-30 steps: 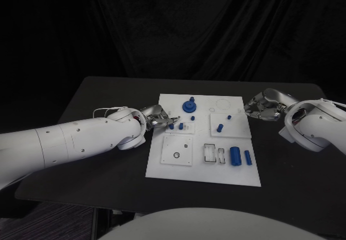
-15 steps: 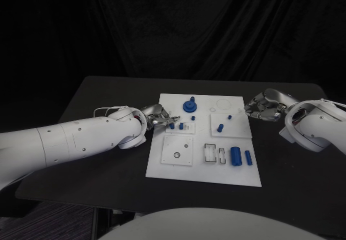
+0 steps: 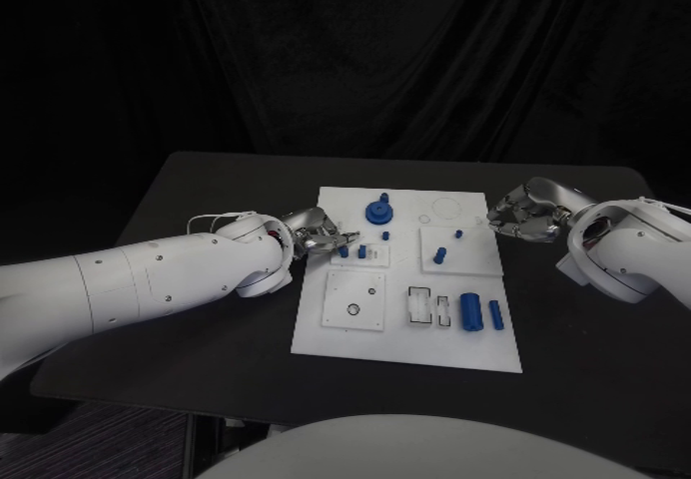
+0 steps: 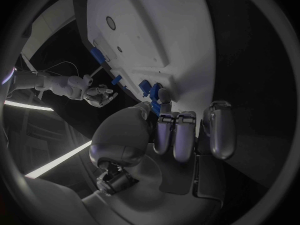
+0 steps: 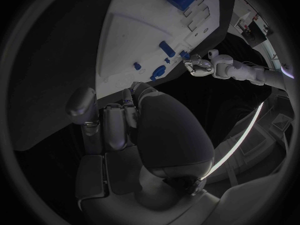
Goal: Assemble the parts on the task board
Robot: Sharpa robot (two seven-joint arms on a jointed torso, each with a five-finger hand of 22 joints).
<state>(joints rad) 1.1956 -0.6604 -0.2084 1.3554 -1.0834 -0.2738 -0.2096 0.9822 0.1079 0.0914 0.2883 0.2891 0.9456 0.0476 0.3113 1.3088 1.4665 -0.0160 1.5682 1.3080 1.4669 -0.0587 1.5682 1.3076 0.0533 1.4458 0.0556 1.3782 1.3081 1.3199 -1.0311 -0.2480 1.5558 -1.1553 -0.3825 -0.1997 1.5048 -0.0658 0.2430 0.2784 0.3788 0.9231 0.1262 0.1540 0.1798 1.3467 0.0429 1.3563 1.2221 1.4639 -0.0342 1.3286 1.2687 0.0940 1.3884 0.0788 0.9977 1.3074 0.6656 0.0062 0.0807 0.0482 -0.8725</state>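
Note:
The white task board (image 3: pixel 407 334) lies in the middle of the black table. My left hand (image 3: pixel 320 239) is at the board's left edge, next to two short blue pegs (image 3: pixel 352 252) standing in a small plate. In the left wrist view a small blue peg (image 4: pixel 154 106) stands just past the thumb and a fingertip (image 4: pixel 164 96), close to the board's edge (image 4: pixel 187 80). My right hand (image 3: pixel 521 213) hovers by the board's right edge with its fingers (image 5: pixel 106 125) curled in on nothing. A blue gear with a pin (image 3: pixel 378 211) stands near the board's far edge.
Two blue cylinders (image 3: pixel 469 309) (image 3: pixel 495 315) lie at the board's near right beside a rectangular slot (image 3: pixel 419 305). Two more pegs (image 3: pixel 458 235) (image 3: pixel 439 256) stand on the right plate. A square plate with a round hole (image 3: pixel 354 299) sits near left.

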